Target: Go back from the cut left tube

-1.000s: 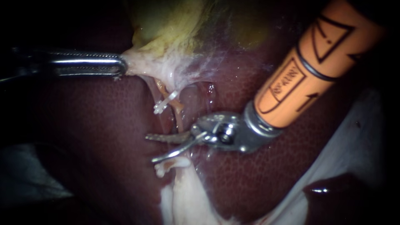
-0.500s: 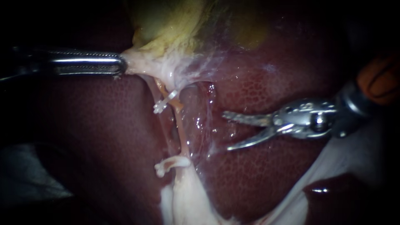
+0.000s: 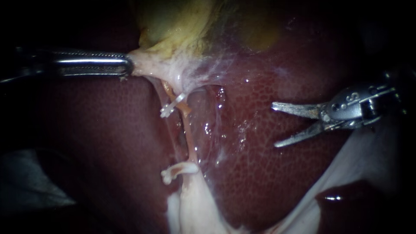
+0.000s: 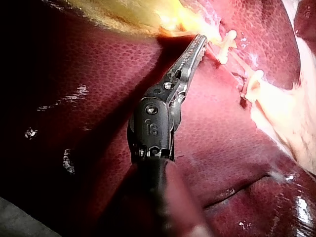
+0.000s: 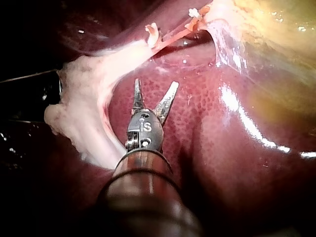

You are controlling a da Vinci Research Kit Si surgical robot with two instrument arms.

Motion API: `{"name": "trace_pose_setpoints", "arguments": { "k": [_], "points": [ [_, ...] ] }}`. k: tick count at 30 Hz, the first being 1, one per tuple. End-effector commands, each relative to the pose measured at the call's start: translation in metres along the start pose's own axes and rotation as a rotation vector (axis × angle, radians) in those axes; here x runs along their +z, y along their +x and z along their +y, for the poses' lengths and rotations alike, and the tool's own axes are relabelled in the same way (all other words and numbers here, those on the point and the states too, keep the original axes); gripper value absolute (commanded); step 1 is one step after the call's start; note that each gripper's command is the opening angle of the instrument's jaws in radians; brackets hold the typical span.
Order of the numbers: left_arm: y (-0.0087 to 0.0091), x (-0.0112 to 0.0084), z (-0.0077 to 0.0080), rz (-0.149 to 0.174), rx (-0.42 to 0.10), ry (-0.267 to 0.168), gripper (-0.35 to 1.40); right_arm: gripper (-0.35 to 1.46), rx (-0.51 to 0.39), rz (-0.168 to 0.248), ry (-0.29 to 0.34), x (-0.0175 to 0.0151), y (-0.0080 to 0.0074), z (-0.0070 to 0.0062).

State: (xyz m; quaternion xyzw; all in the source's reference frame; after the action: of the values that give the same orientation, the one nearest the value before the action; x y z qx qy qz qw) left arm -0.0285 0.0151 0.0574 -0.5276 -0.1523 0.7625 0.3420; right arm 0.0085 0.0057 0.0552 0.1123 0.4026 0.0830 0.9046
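My left instrument (image 3: 126, 67) comes in from the left, its jaws shut on the pale lower edge of the yellow gallbladder (image 3: 173, 26), holding it taut. Below that edge a white clip (image 3: 172, 105) sits across a thin orange tube (image 3: 187, 132). A curled pale clip lies lower down. My right instrument (image 3: 274, 125) hovers over the liver (image 3: 268, 173), well right of the tubes, its two thin blades open and holding nothing. The right wrist view shows those open blades (image 5: 154, 94) short of the lower clip. The left wrist view shows the left jaws (image 4: 198, 43) next to the clip (image 4: 226, 41).
White fatty tissue (image 3: 190, 203) runs down from the lower clip. A pale sheet (image 3: 368, 156) lies at the lower right beside the liver edge. A wet hollow (image 3: 216, 93) sits just right of the clipped tube.
My right instrument has drawn back to the right, away from the tubes, blades still open; its orange shaft has left the view. The left instrument and the tissue have held still.
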Motion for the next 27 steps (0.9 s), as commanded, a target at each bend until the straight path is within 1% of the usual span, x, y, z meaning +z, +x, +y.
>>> {"name": "trace_pose_setpoints", "arguments": {
  "k": [1, 3, 6, 10, 14, 18, 24, 27],
  "points": [
    [-0.0001, 0.0003, 0.0, 0.0, 0.001, 0.003, -0.35, 1.45, -0.006, -0.005, -0.001, 0.0, 0.0, -0.0001],
    [-0.0006, 0.001, 0.0, 0.001, 0.003, 0.008, -0.35, 1.45, -0.011, -0.008, 0.0, -0.0001, 0.0001, -0.0002],
    [-0.0018, 0.0024, -0.0001, -0.013, 0.016, 0.002, -0.35, 1.45, -0.017, -0.008, 0.0, -0.0001, 0.0002, -0.0004],
    [-0.0035, 0.0042, 0.0, -0.031, 0.01, -0.005, -0.35, 1.45, -0.018, -0.011, 0.001, -0.0002, 0.0002, -0.0004],
    [-0.0046, 0.0054, 0.0, -0.042, 0.004, -0.009, -0.35, 1.45, -0.018, -0.011, 0.001, -0.0002, 0.0002, -0.0004],
    [-0.0051, 0.0059, 0.0001, -0.048, 0.001, -0.012, -0.35, 1.45, -0.018, -0.011, 0.001, -0.0002, 0.0002, -0.0004],
    [-0.0051, 0.0059, 0.0002, -0.048, 0.001, -0.012, -0.35, 1.45, -0.018, -0.011, 0.001, -0.0001, 0.0001, -0.0005],
    [-0.005, 0.0059, 0.0002, -0.048, 0.001, -0.015, -0.35, 1.45, -0.018, -0.007, 0.01, 0.0001, 0.0002, -0.0004]
  ]
}}
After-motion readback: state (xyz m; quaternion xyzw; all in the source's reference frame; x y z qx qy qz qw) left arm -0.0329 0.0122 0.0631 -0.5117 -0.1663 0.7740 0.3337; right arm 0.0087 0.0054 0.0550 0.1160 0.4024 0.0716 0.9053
